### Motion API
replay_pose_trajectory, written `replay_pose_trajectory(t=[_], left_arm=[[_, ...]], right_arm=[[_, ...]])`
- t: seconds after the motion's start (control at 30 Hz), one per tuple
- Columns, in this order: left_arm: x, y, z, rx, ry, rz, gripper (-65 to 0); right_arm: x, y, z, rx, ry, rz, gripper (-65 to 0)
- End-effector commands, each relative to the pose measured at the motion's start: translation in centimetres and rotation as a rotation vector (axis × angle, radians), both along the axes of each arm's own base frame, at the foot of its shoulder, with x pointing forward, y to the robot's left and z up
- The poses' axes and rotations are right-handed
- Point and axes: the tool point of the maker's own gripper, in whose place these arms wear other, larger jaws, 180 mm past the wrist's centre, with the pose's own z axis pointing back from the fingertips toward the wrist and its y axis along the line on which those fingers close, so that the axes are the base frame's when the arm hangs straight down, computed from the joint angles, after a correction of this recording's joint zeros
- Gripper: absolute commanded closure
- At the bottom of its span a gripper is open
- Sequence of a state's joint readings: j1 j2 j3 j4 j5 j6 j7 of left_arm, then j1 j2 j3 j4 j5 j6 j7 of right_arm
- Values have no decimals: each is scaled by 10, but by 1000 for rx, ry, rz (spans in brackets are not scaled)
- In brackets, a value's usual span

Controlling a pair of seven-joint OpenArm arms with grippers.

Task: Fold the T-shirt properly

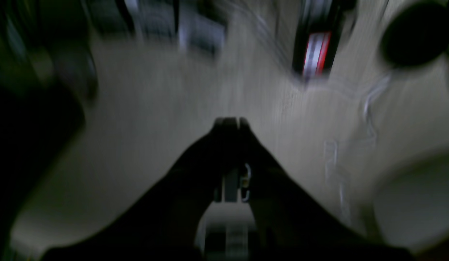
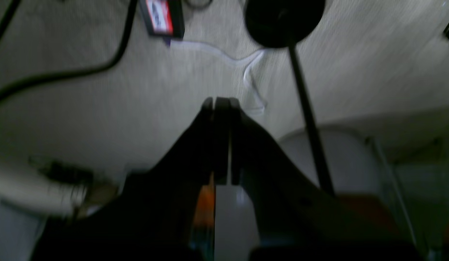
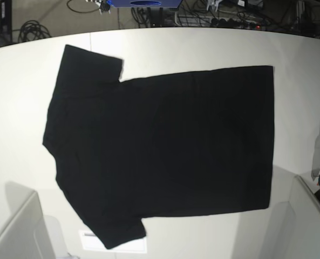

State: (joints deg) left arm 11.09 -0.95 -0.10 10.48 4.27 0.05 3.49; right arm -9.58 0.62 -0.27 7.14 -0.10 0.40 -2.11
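Note:
The T-shirt (image 3: 165, 145) lies spread flat on the white table (image 3: 19, 129) in the base view, plain black side up. Its collar end and sleeves are to the left and its hem to the right. The print is hidden. Neither gripper shows in the base view. In the blurred left wrist view my left gripper (image 1: 231, 121) is shut, with nothing seen in it, over the floor. In the blurred right wrist view my right gripper (image 2: 221, 101) is shut too, with nothing seen in it. The shirt shows in neither wrist view.
Grey arm parts stand at the base view's bottom left (image 3: 19, 232) and bottom right (image 3: 308, 216). Cables (image 3: 33, 27) and gear lie on the floor beyond the table. The right wrist view shows a black stand (image 2: 284, 20) with its pole and a black cable (image 2: 65, 74).

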Motion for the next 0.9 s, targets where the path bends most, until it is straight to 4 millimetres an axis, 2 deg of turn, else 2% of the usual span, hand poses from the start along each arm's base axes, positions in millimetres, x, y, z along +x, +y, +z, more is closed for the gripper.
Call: replay_pose_trajectory(t=[0.0,0.07,0.17,0.53,0.73,0.87], left_arm=[[-9,-2,2,0,-9,30,0],[-4,0,2,10,-62,128,0],[-6,1,2,17,-39,189,0],[-10,4,2,21,-37,181,0],[-17,8,4,23,-23,108,0],[-18,8,5,21,-27,91,0]], right_arm=[[-14,-2,2,-7,-1,5,0],[-14,-1,2,-5,-27,6,0],[-27,-4,5,-13,62,5,0],[-21,-5,4,-16,67,5,0],[-21,-5,4,-16,68,5,0],[-33,-5,7,-16,91,2,0]])
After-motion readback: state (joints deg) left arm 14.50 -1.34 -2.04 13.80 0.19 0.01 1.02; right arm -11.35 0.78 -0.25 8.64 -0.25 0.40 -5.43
